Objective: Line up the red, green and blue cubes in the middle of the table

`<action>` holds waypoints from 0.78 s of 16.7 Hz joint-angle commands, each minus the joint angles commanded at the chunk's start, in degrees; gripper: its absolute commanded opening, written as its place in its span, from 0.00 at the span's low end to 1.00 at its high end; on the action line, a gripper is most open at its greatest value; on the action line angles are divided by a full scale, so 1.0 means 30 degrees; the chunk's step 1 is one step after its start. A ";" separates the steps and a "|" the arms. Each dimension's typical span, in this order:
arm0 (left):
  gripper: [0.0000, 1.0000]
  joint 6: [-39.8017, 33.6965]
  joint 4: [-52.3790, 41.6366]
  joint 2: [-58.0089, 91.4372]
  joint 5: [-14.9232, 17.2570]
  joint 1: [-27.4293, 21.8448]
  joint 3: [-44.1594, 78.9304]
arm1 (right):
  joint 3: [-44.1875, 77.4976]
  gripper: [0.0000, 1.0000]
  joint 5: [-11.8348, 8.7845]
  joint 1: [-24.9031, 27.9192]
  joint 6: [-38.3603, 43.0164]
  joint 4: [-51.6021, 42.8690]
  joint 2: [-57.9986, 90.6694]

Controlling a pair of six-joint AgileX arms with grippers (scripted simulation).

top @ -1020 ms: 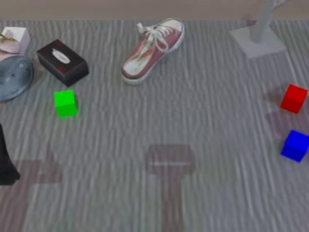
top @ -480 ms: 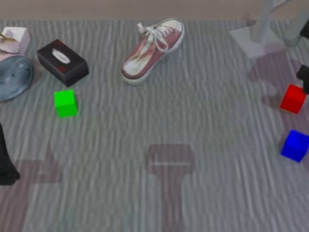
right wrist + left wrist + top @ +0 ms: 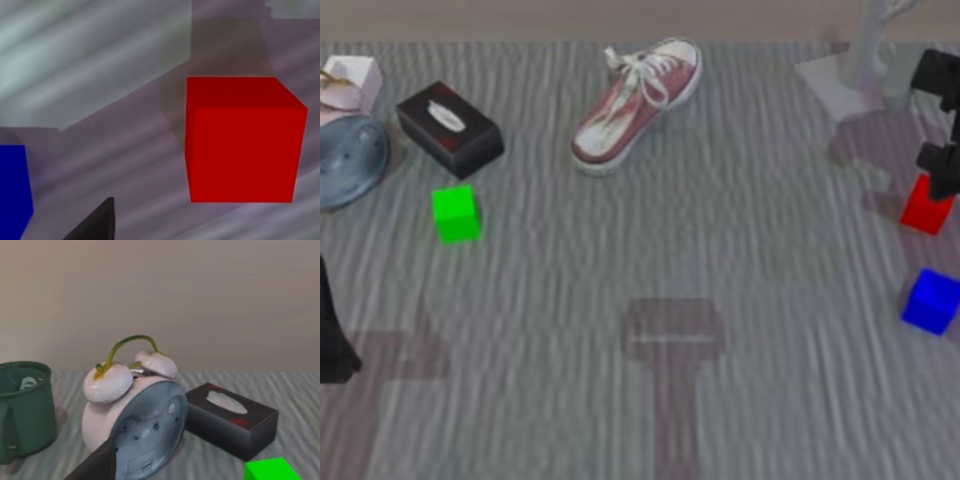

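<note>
The blue cube (image 3: pixel 931 301) lies nearest the top view's front edge on the far right, well apart from the sneaker (image 3: pixel 637 104), with the red cube (image 3: pixel 926 207) just behind it, and neither has yet been brought to the middle of the table (image 3: pixel 720 250). The right gripper (image 3: pixel 942 160) hangs over the red cube's far edge, apparently lined up for a grasp, since that cube is the one closest beneath it; whether its fingers stand apart or together cannot be told from these views. The green cube (image 3: pixel 455 213) sits well to the left of the sneaker, just in front of the black tissue box (image 3: pixel 450 130), so it falls to the left arm (image 3: pixel 335 335), which is parked at the left edge, its gripper partly in sight. The right wrist view adds what the top view hides: the whole red cube (image 3: pixel 242 142) free on the surface with nothing touching it, the blue cube (image 3: pixel 12 190) near it, and one dark fingertip (image 3: pixel 97 222) short of both. The left wrist view alone shows a pink alarm clock (image 3: pixel 135 410) and a green cup (image 3: pixel 25 410) to the left of the tissue box (image 3: pixel 230 420), far from the sneaker.
</note>
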 joint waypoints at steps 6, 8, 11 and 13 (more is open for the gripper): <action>1.00 0.0000 0.0000 0.0000 0.0000 0.0000 0.0000 | -0.0353 1.00 0.0004 -0.0064 -0.0006 0.0358 0.0038; 1.00 0.0000 0.0000 0.0000 0.0000 0.0000 0.0000 | -0.1226 1.00 0.0003 -0.0013 -0.0009 0.1455 0.0287; 1.00 0.0000 0.0000 0.0000 0.0000 0.0000 0.0000 | -0.2965 1.00 0.0011 0.0007 0.0036 0.4008 0.0890; 1.00 0.0000 0.0000 0.0000 0.0000 0.0000 0.0000 | -0.3945 1.00 0.0015 0.0023 0.0046 0.5311 0.1252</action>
